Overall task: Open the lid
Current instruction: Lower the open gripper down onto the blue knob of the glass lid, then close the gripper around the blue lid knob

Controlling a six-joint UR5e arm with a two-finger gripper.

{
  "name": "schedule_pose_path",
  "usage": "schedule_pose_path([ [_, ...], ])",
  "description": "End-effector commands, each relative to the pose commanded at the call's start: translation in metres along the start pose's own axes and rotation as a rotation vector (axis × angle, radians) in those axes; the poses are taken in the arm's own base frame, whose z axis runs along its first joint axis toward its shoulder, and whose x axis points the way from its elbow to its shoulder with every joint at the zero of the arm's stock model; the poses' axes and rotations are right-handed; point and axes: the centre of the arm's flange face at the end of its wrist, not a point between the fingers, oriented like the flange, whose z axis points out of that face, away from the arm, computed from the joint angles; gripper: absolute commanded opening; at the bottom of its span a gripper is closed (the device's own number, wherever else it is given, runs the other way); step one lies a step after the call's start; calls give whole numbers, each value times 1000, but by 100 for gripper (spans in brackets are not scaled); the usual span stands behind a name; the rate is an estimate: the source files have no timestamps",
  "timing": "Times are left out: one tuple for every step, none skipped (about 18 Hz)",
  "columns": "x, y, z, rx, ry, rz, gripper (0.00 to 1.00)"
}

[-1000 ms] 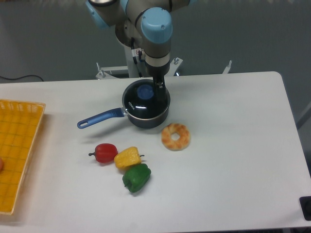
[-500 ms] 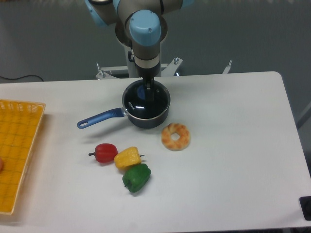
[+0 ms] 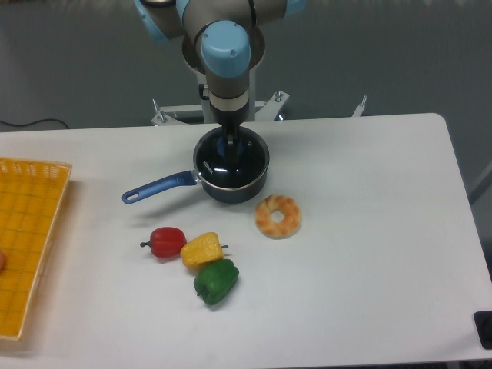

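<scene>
The lid [image 3: 244, 166], a clear glass disc with a thin metal rim, lies flat on the dark blue saucepan [image 3: 235, 191] at the table's back middle. The pan's long blue handle [image 3: 157, 187] points left and toward the front. My gripper [image 3: 230, 146] hangs straight down over the lid's centre, its dark fingers low on the spot where the blue knob sits. The fingers cover most of the knob. From this view I cannot make out whether the jaws are closed on it.
A ring-shaped pastry [image 3: 278, 216] lies just right of the pan's front. Red [image 3: 167, 241], yellow [image 3: 202, 249] and green [image 3: 216, 281] peppers cluster nearer the front. A yellow basket [image 3: 27, 231] fills the left edge. A dark object [image 3: 484, 329] sits at the bottom right corner.
The gripper has shifted left from the lid's right rim to its centre and now covers the blue knob. The lid and pan have not moved.
</scene>
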Motion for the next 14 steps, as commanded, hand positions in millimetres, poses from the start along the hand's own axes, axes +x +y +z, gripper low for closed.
schedule_pose_path([
  [0,0,0,0,0,0,100],
  [0,-1,1,1,1,2,100],
  [0,-1,1,1,1,2,100],
  [-1,0,1,1,1,2,100],
  [-1,0,2,2,4,2,100],
  [-1,0,3,2,6,2,100],
  [-1,0,2,2,4,2,100],
  [-1,0,3,2,6,2,100],
  [-2,0,5,4,10,2,100],
  [-2,0,6,5,13,2,100],
  [-3,0,7,6,14,3,100],
  [-4,0,8,7,17,3,100],
  [-4,0,9,8,18,3,100],
  [-4,0,9,8,18,2,100],
])
